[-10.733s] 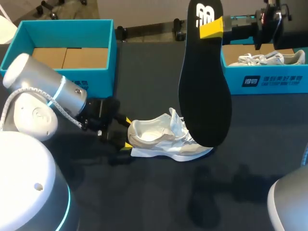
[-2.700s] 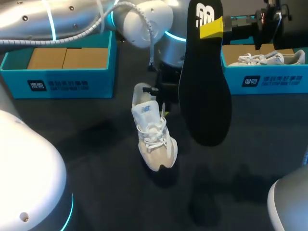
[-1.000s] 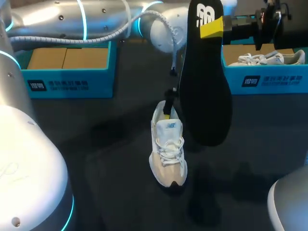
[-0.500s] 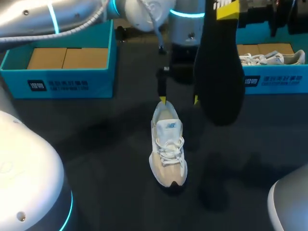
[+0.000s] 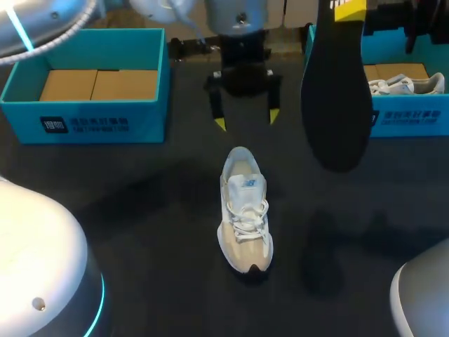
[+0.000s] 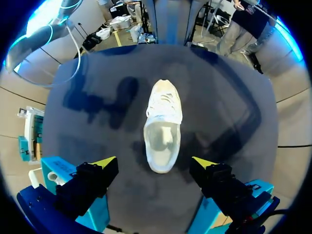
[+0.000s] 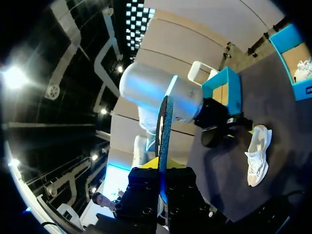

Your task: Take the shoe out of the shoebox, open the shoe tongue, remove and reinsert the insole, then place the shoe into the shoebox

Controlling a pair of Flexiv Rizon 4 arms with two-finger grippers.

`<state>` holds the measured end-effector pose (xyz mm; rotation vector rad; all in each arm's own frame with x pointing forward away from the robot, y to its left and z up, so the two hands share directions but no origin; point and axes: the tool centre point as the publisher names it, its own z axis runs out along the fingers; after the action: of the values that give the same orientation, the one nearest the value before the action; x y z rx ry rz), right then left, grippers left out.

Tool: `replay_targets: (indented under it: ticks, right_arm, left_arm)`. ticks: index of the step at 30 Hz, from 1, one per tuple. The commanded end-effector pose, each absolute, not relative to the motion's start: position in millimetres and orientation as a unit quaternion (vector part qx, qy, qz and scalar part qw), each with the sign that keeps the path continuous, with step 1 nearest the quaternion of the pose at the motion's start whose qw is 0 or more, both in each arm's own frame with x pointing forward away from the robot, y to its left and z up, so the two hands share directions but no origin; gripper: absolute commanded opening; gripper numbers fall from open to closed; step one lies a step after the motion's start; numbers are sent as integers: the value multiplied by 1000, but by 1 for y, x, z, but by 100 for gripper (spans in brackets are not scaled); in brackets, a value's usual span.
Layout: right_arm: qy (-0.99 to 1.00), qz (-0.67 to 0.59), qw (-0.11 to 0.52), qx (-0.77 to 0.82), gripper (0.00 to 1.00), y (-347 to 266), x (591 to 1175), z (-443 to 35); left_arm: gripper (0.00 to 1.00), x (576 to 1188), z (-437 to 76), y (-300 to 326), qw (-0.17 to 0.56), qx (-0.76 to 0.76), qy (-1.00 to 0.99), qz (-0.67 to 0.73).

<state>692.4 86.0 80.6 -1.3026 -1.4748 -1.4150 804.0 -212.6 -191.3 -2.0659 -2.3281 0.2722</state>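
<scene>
On the table (image 5: 140, 225), the shoe (image 5: 244, 207) was found out of the shoebox (image 5: 105, 125), its insole (image 5: 337, 98) removed and clamped in the right gripper (image 7: 162, 169); the left gripper (image 5: 245, 121) was spread open beyond the heel. Reinsertion and boxing were judged outstanding.

Two teal shoeboxes (image 5: 105, 125) (image 5: 414, 119), two white shoes (image 5: 244, 210) (image 5: 396, 86), one black insole (image 5: 337, 105), two yellow-tipped tools (image 5: 245, 121) (image 7: 162, 168)

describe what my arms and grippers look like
The left arm is a smooth silver-white rounded tube with glowing cyan rings and a thin white cable along it. The left gripper and right gripper are black and blocky with bright yellow fingertips.
</scene>
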Motion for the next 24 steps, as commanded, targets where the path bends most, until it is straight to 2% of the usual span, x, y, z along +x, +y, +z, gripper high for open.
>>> replay_targets:
  ticks: [1, 7, 9, 24]
  right_arm:
    - [-560, -542, 358, -515, 0, 85, 706, 70]
    - [-526, -538, 371, -545, 0, 75, 718, 48]
    - [-528, -537, 370, -543, 0, 73, 718, 44]
    - [-528, -537, 370, -543, 0, 73, 718, 44]
  left_arm:
    - [100, 793, -170, -184, -116, -644, -740, 158]
    - [100, 786, -149, -165, -158, -646, -726, 174]
    - [100, 783, -143, -159, -136, -643, -739, 145]
    - [100, 783, -143, -159, -136, -643, -739, 145]
